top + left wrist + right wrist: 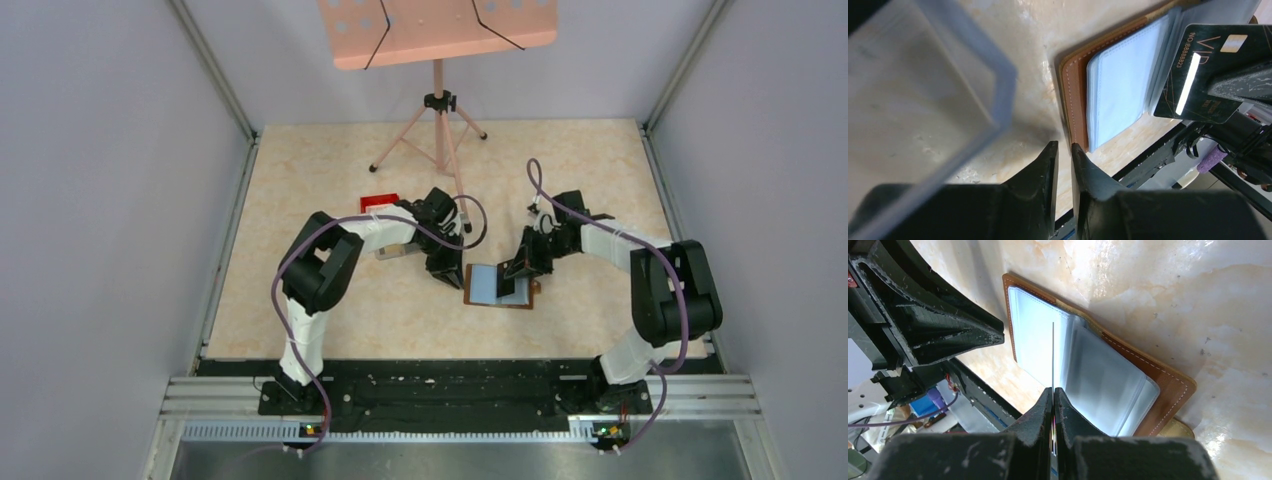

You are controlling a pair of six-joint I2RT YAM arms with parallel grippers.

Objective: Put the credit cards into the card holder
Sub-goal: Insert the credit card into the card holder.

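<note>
The card holder (497,287) lies open on the table (300,180), just right of the centre of the top view, its brown leather cover face down and its clear sleeves (1118,95) facing up; in the left wrist view the stitched leather edge (1075,95) runs down the middle of the frame; in the right wrist view the holder (1168,385) crosses from upper left to lower right.

The right end effector (1053,392) is closed on a black credit card (1198,75); the card shows edge-on as a thin line (1053,355) rising from between the fingertips, standing over the sleeves (1038,335); whether its far edge touches them I cannot tell. From the left wrist, the card's face fills the upper right of the frame, with gold "VIP" lettering and a chip.

The left end effector (1064,150) sits at the bottom centre of its own view, its jaws parted by a narrow gap with nothing between them, just beside the holder's leather edge; from above it (447,272) lies left of the holder.

A clear plastic box (993,75) takes up the upper left of the left wrist view; a red tray (379,203) lies above and left of the left arm's wrist; a pink music stand (437,30) stands at the top centre.
</note>
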